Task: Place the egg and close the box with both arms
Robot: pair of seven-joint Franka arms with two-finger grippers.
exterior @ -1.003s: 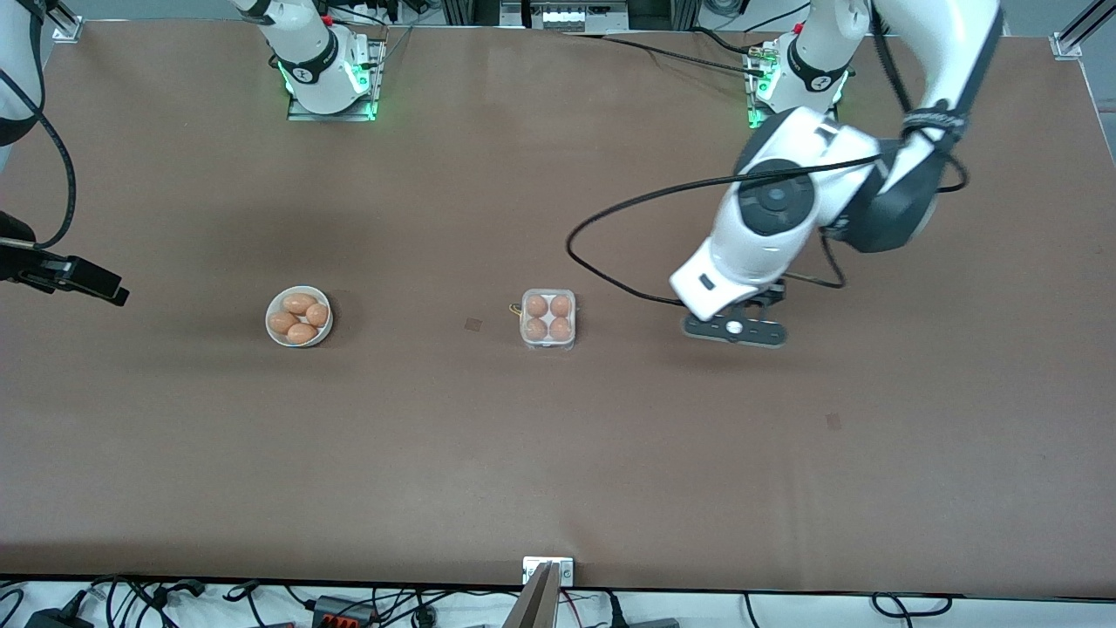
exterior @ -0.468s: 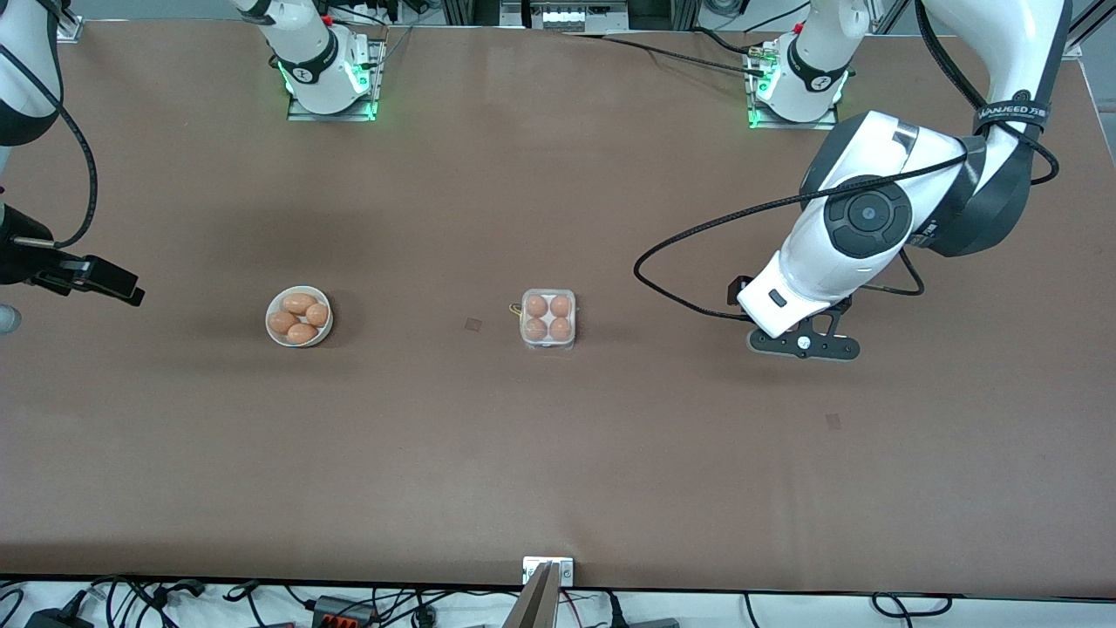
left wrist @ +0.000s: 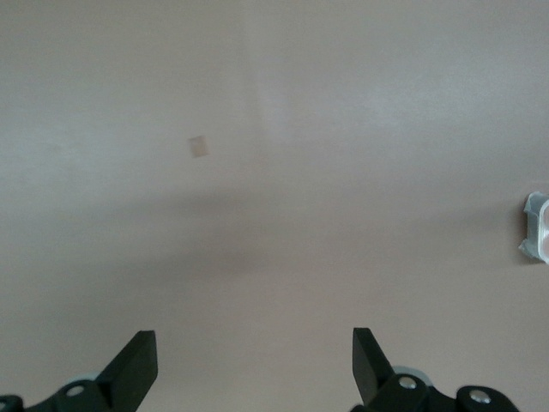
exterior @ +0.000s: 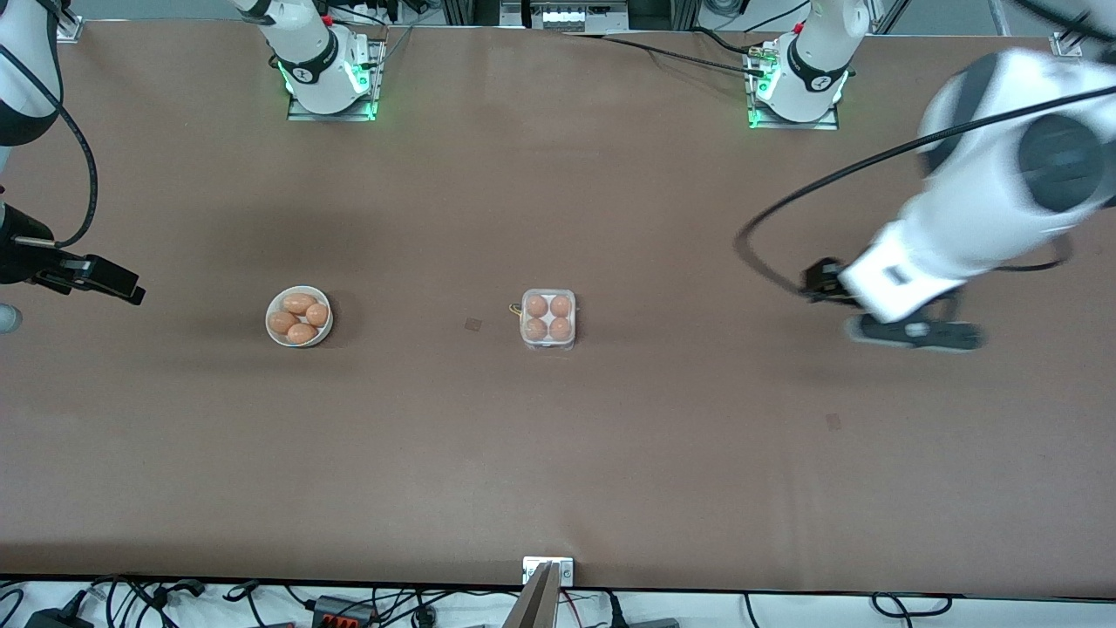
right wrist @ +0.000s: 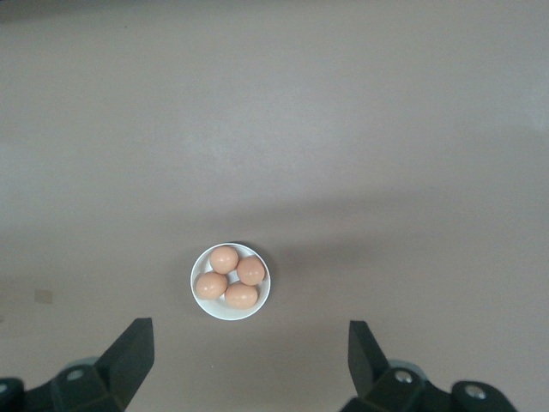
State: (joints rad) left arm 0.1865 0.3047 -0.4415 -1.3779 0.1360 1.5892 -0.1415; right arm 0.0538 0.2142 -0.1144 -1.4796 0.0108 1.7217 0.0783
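The clear plastic box (exterior: 548,342) sits mid-table with four brown eggs (exterior: 537,307) in its cells, and no raised lid shows. Its edge shows in the left wrist view (left wrist: 536,228). A white bowl (exterior: 268,319) holds four more eggs (exterior: 299,304), toward the right arm's end; it also shows in the right wrist view (right wrist: 204,304). My left gripper (exterior: 915,334) hangs open and empty over bare table, well away from the box toward the left arm's end (left wrist: 253,369). My right gripper (exterior: 91,277) is open and empty, well short of the bowl (right wrist: 249,360).
The brown table (exterior: 558,453) has a small square mark (exterior: 472,324) between bowl and box and another (exterior: 833,421) nearer the camera toward the left arm's end. A metal bracket (exterior: 547,570) sits on the near edge. The left arm's black cable (exterior: 785,205) loops above the table.
My left arm has swung away from the box toward its own end of the table. My right gripper shifted slightly toward the bowl, then stayed still. Box, bowl and eggs have not moved.
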